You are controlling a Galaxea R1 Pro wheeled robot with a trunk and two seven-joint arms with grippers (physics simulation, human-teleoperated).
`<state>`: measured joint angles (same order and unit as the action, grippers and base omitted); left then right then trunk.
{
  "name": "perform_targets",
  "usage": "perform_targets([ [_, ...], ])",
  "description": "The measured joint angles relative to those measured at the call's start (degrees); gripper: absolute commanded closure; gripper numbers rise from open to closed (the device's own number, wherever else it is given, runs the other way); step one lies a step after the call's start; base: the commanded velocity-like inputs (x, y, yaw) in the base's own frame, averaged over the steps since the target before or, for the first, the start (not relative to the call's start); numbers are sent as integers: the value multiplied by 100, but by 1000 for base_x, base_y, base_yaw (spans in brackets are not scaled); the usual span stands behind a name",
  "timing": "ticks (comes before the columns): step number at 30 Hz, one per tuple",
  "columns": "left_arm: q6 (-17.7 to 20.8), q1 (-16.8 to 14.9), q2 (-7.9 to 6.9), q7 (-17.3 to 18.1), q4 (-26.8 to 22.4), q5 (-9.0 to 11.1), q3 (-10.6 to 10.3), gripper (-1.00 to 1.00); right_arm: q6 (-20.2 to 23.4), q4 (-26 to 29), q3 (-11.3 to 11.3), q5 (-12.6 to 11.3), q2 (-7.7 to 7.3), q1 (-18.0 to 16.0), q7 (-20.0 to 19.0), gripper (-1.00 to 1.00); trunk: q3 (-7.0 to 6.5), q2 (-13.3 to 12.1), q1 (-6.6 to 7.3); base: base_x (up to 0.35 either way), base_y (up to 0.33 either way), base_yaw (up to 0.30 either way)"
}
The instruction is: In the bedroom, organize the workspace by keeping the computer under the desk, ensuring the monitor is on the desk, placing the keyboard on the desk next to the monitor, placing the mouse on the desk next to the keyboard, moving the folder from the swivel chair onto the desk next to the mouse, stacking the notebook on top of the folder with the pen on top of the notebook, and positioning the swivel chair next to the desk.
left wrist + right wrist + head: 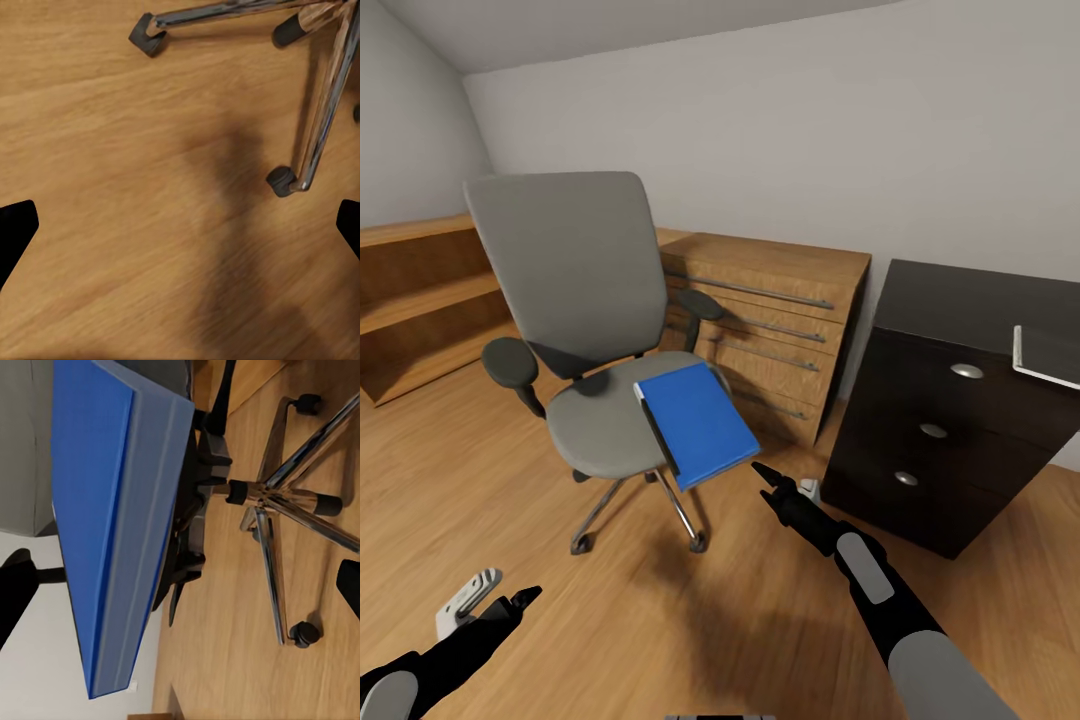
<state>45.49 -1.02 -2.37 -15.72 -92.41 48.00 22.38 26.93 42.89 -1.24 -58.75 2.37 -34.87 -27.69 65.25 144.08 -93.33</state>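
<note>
- Even, soft light; no glare, no bright spots.
- The robot drops a faint, soft-edged shadow on the floor [660, 610] towards the swivel chair.
- Head view bends straight lines near its edges.
- Wrist views look slightly soft.

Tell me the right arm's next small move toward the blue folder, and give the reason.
Probably ease the right end effector forward so its open fingers straddle the overhanging edge of the flat bright blue folder. It sits just short of that edge, which juts past the grey padded swivel chair's seat, and nothing is gripped yet.
</note>
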Motion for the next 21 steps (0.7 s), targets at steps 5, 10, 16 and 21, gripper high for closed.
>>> perform_targets([
  [5, 1, 0, 0, 2, -1, 0, 0, -100, -1, -1, -1, 0, 0, 0, 0, -100, 0, 0, 0, 8, 136, 0],
  [10, 0, 0, 0, 2, 0, 0, 0, -100, 0, 0, 0, 0, 0, 0, 0, -100, 0, 0, 0, 1, 99, 0],
  [16, 1, 0, 0, -4, -1, 0, -1, -100, -2, -1, -1, 0, 0, 0, 1, -100, 0, 0, 1, 71, 67, 0],
  [21, 0, 0, 0, -5, 19, 0, 0, -100, 0, 0, 0, 0, 0, 0, 6, -100, 0, 0, 0, 85, 65, 0],
])
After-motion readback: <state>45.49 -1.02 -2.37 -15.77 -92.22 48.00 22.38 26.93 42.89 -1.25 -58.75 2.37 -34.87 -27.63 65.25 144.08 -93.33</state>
